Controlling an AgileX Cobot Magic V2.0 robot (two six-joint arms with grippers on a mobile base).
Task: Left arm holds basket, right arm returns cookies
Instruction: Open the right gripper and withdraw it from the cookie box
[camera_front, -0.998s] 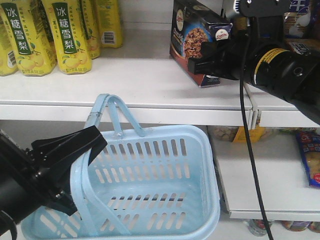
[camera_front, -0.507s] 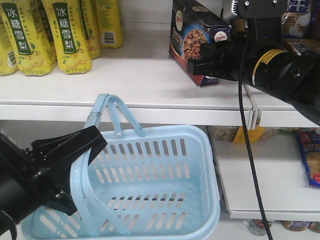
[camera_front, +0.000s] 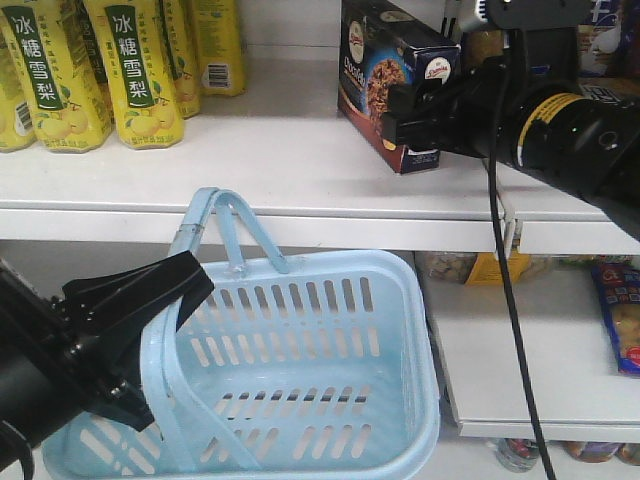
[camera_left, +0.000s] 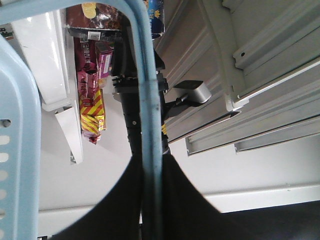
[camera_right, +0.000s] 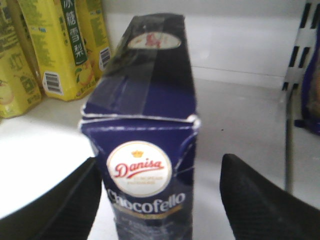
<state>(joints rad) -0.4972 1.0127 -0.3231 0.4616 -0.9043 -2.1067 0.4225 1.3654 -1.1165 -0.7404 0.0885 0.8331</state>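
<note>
You are looking at the return step close to its end. The cookies are standing upright on the upper shelf, toward its right end and near the front edge. The right arm's gripper is sitting with its fingers spread to either side of the carton; the wrist view is showing clear gaps on both sides, so it is not pinching the box. The left arm's gripper is pinching one hoop handle of the basket, whose inside is showing no goods.

My judgement: the carton is already resting on the shelf, and the next move is calling for a straight withdrawal of the right arm, keeping both fingers off the carton so it is not dragged toward the edge or tipped.

The shelf is white and flat. Yellow drink cartons are standing at its left rear, well apart from the cookies. A divider rail is bounding the bay on the right. A lower shelf right of the basket is carrying packets.
</note>
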